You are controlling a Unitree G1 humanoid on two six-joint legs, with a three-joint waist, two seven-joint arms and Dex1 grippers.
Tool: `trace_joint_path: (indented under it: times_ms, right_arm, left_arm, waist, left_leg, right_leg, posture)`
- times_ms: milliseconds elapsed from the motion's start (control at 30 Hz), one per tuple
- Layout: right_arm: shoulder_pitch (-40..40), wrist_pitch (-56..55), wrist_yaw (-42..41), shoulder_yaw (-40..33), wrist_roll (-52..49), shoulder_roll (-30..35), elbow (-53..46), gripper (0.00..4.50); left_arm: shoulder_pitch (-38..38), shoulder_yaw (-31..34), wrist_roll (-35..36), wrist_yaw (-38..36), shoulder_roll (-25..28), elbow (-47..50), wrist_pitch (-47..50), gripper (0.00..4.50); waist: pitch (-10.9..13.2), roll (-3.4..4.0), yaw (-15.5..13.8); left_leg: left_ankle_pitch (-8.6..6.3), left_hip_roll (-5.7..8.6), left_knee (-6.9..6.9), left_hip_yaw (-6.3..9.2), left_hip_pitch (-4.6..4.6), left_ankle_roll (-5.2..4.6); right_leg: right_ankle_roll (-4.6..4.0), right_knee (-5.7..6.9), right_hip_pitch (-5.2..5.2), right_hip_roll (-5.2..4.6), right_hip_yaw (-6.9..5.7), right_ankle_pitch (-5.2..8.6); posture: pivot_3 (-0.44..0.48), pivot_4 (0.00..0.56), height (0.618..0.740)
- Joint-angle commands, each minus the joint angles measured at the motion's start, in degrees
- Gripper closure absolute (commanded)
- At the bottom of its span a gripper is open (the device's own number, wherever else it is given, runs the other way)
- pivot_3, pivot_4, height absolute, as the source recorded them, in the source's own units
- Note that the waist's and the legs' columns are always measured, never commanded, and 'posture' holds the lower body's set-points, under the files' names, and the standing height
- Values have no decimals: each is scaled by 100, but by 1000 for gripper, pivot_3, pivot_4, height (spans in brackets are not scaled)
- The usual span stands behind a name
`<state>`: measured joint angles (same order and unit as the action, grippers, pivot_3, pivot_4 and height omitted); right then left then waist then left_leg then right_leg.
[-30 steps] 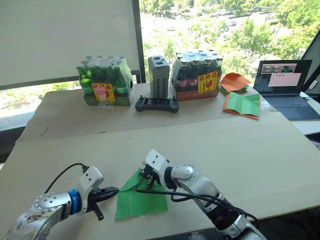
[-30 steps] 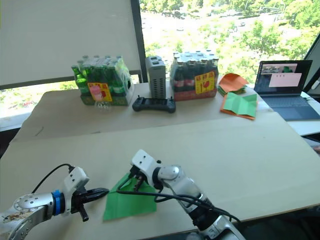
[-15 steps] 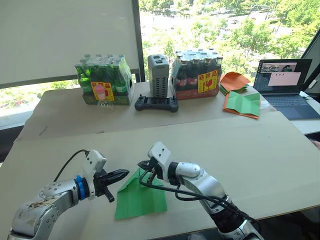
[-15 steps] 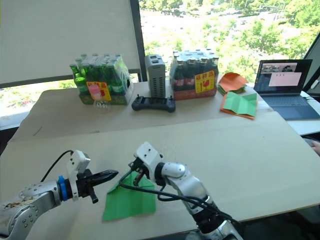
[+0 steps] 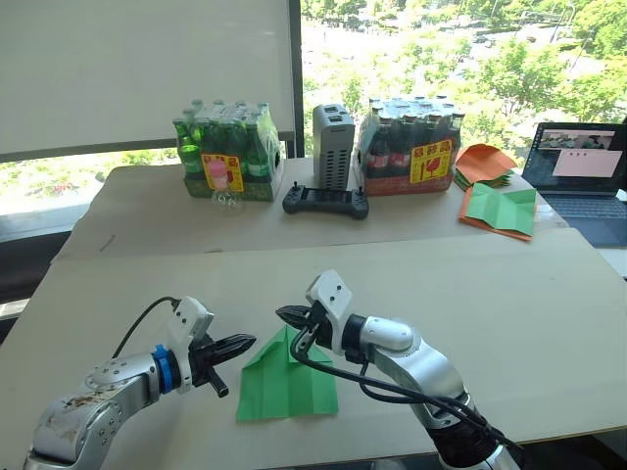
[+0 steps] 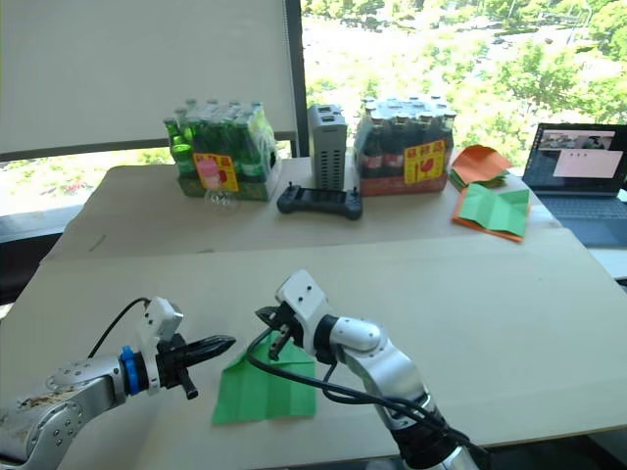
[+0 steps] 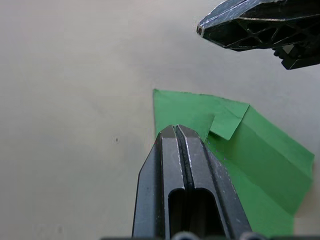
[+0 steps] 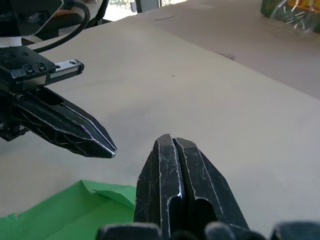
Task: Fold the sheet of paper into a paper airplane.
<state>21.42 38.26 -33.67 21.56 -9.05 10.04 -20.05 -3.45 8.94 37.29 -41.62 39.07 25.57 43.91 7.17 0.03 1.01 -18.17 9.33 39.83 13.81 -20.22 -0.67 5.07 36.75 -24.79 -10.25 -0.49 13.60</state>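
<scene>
The sheet of paper (image 5: 287, 387) is bright green and lies flat on the tan table near the front edge. Its far end is folded to a point, with a small flap turned over (image 7: 227, 124). My left gripper (image 5: 247, 343) is shut and points at the paper's far left edge from the left, just above it. My right gripper (image 5: 284, 316) is also shut. It hovers just beyond the paper's pointed end, with its tip close to the left one. Each wrist view shows the other gripper's black fingertips: the right gripper's (image 7: 250, 22) and the left gripper's (image 8: 75, 131).
At the table's back stand a pack of green bottles (image 5: 227, 157), a grey box (image 5: 333, 147), a pack of dark bottles (image 5: 411, 157) and a black controller (image 5: 325, 202). Orange and green papers (image 5: 500, 208) and a laptop (image 5: 583, 176) lie at the back right.
The camera has shifted. My right gripper lifted off the paper's upper part to just past its point. My left gripper rose and moved in toward the paper's far end.
</scene>
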Motion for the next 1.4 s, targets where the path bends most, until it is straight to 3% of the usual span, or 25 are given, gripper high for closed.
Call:
trace_joint_path:
  times_ms: [33, 367, 433, 533, 567, 600, 700, 1033, 1233, 1400]
  right_arm:
    - [-124, 93, -84, -226, -164, 279, -388, 4500]
    - [-587, 143, -391, -336, -477, 1137, -1117, 4500]
    - [-629, 148, -407, -331, -523, 1190, -1198, 4500]
    - [-791, 346, -436, -453, -705, 1303, -1387, 4500]
    - [-852, 394, -474, -484, -743, 1415, -1448, 4500]
    - [-905, 424, -517, -511, -743, 1554, -1481, 4500]
    - [-1097, 474, -815, -559, -745, 2171, -1552, 4500]
    - [-1686, 761, -1558, -1028, -1482, 3383, -2065, 4500]
    - [-1854, 592, -1286, -758, -933, 3784, -1855, 4500]
    - [-1866, 647, -1006, -387, -671, 3619, -1782, 4500]
  left_arm:
    - [35, -228, -170, -151, 69, 45, -205, 4481]
    - [246, -818, -597, -326, 22, -308, -467, 4481]
    - [278, -846, -633, -358, 20, -357, -493, 4481]
    - [350, -933, -745, -398, 50, -476, -564, 4481]
    - [368, -953, -763, -412, 45, -503, -564, 4481]
    - [390, -983, -801, -423, 41, -535, -574, 4481]
    - [487, -1108, -880, -477, 5, -576, -599, 4481]
    - [811, -1398, -1020, -588, 10, -678, -588, 4481]
    - [972, -1655, -1270, -638, -28, -930, -691, 4481]
    - [1005, -1727, -1378, -698, -31, -997, -725, 4481]
  waist:
    - [1, 0, -31]
    - [6, -11, -47]
    - [12, -19, -8]
    - [11, 0, -48]
    - [15, 3, -114]
    - [15, -2, -158]
    - [17, -13, -242]
    - [23, -24, -249]
    - [27, -32, -292]
    - [24, -45, -315]
  left_leg:
    - [2, -11, -4, -11, -8, 6]
    - [-1, -40, -9, -121, -1, 3]
    - [-7, -22, 7, -85, -42, -12]
    - [3, 29, 60, -26, -87, -64]
    - [6, 65, 77, -24, -76, -67]
    - [8, 72, 92, -23, -80, -64]
    - [8, 72, 91, -29, -83, -64]
    - [-9, -19, 85, -133, -88, -37]
    - [-13, -18, 84, -155, -84, -43]
    - [-14, -25, 80, -162, -69, -43]
  right_leg:
    - [1, 0, -4, 3, 3, 0]
    - [0, 2, -42, 31, 114, 2]
    - [17, 4, 0, -62, 73, 19]
    - [50, 35, 61, -200, -92, 60]
    - [41, 42, 22, -112, -24, 54]
    - [41, 33, -1, -96, 5, 39]
    - [52, 10, 8, -95, 16, 29]
    - [59, 14, -32, -23, 94, 32]
    - [62, 9, -34, -22, 113, 26]
    - [62, 9, -27, -17, 119, 25]
  posture:
    - [0, 150, 725]
    - [0, 150, 722]
    - [0, 150, 719]
    - [0, 150, 719]
    - [0, 150, 719]
    - [0, 150, 719]
    - [0, 150, 719]
    - [0, 150, 719]
    - [0, 150, 719]
    - [0, 150, 719]
